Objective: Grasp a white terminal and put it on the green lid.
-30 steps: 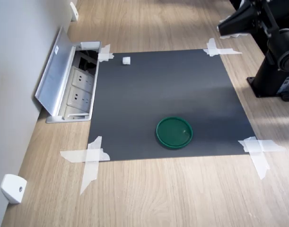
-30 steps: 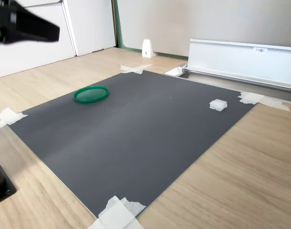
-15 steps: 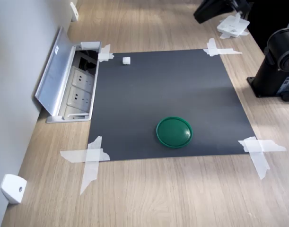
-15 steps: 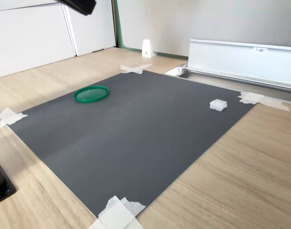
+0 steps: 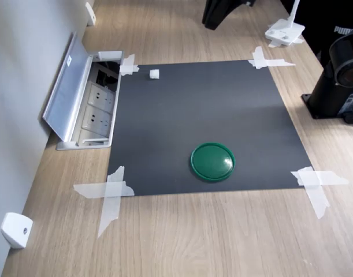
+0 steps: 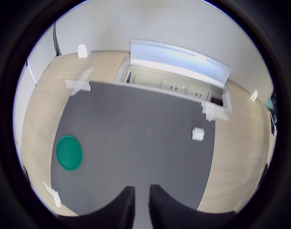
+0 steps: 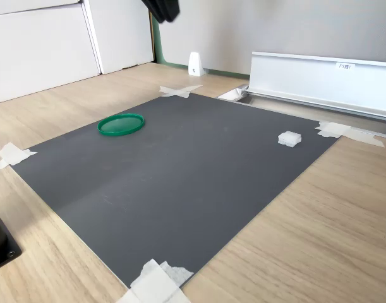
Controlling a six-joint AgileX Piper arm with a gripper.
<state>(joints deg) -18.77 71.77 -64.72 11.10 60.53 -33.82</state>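
One black gripper [image 6: 139, 206], fingers nearly closed and empty, has swung high over the dark mat [image 5: 222, 109]. Tiny white plastic terminal [image 5: 154, 74] remains near the mat corner, well apart from the round green plastic lid [image 5: 212, 161]; grasp not begun.

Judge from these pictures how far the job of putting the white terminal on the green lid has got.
Nothing looks done yet. The white terminal lies on the dark mat near the taped corner by the socket box, apart from the green lid, which is bare. The gripper is high above the mat, holding nothing; its fingers are nearly together. Left: descend to the terminal, grasp it, carry it over and set it on the lid.
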